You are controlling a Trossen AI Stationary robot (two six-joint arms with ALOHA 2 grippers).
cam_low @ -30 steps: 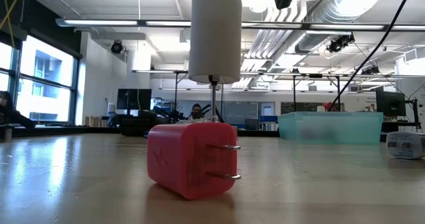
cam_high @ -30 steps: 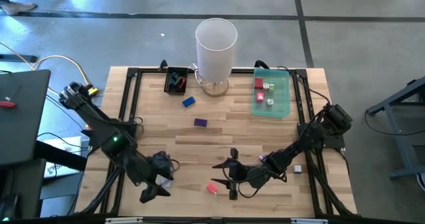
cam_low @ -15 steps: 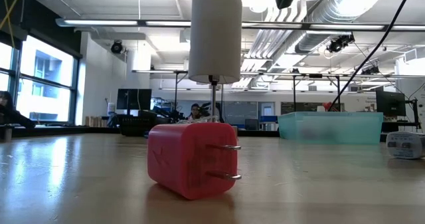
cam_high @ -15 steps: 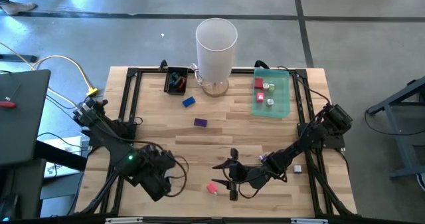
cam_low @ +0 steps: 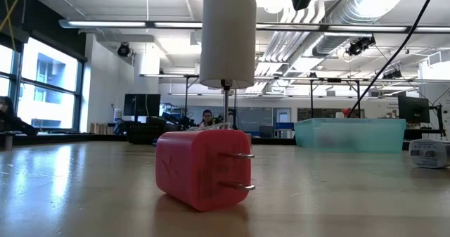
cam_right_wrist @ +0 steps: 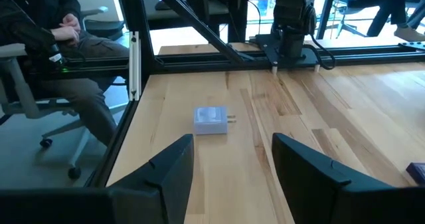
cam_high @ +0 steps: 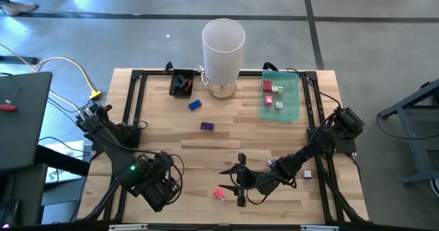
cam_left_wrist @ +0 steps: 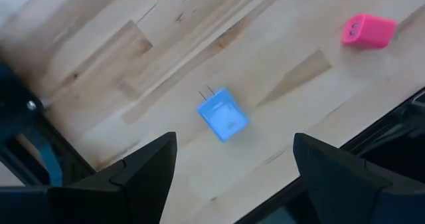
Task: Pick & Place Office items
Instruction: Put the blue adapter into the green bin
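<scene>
Left end effector point(cam_left_wrist: 232, 167): you are hovering it, fingers spread wide and empty, over the near-left part of the wooden table point(cam_high: 226, 145).
Blue plug block point(cam_left_wrist: 222, 113): small hard plastic charger lying flat under that end effector; probably light, stiff and slick, so you are better pinching its flat sides, away from the prongs.
Pink plug block point(cam_high: 219, 194): resting near the front edge, centre.
Right end effector point(cam_high: 240, 185): fingers parted, empty, just right of the pink block.
View differences: only the left wrist view is showing the blue block; the high view hides it; the high and low views are showing a white plug block point(cam_right_wrist: 212, 119).
</scene>
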